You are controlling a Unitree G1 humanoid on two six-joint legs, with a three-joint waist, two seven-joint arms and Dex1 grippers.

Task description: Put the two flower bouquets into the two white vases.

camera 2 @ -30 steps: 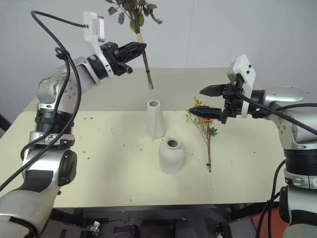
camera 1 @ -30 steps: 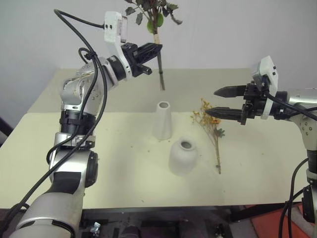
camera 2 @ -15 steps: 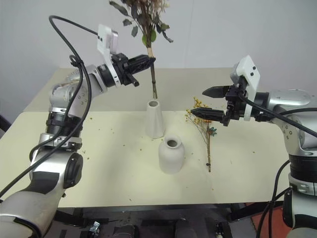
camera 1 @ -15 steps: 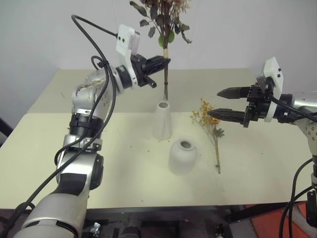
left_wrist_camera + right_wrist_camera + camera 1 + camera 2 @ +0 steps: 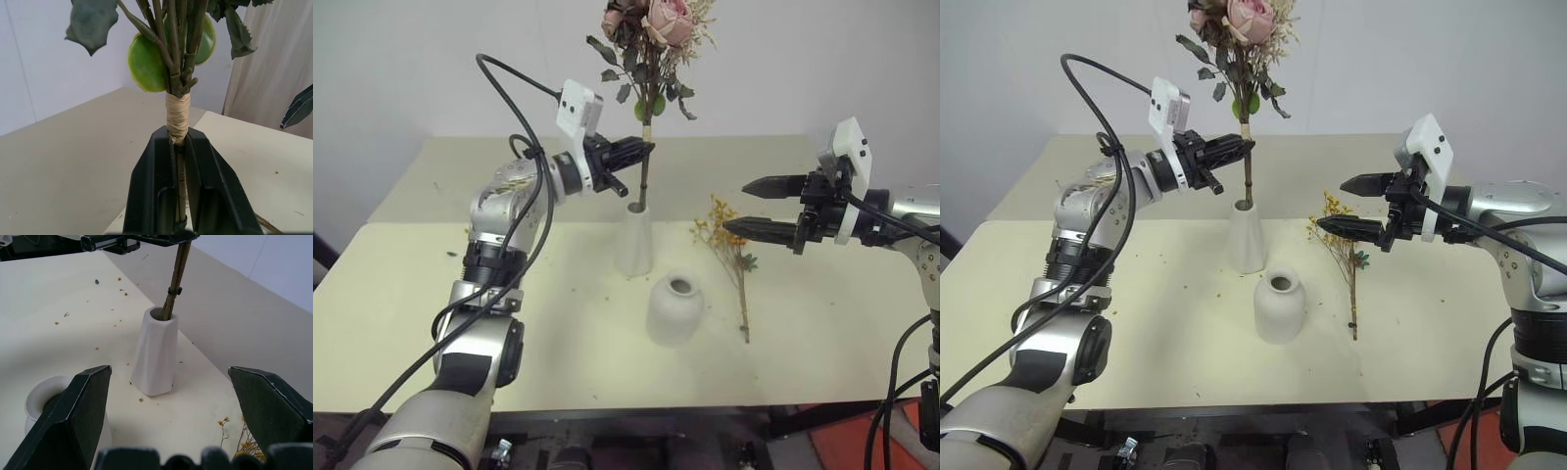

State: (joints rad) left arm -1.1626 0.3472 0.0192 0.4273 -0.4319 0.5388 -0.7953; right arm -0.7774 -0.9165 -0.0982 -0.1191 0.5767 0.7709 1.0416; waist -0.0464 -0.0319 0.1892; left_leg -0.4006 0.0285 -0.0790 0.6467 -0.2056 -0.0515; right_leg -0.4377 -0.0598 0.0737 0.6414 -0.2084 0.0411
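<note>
My left gripper (image 5: 643,149) is shut on the stems of the pink rose bouquet (image 5: 651,29), just below its tan wrapping (image 5: 177,115). The bouquet stands upright with its stem ends inside the mouth of the tall slim white vase (image 5: 634,240), as the right wrist view also shows at the vase (image 5: 157,352). In front of it stands the squat white vase (image 5: 674,308), nothing in it. The thin spray of yellow-orange blossoms (image 5: 732,259) lies flat on the table to the right of both vases. Above that spray hovers my right gripper (image 5: 741,206), open and holding nothing.
The cream table (image 5: 558,323) carries scattered bits of dried petals around the vases. A pale wall rises behind the table's far edge. Black cables loop from my left arm (image 5: 499,211).
My left gripper has brought the rose bouquet down from above the tall vase; the stem ends now sit in its mouth. The right gripper has stayed put.
</note>
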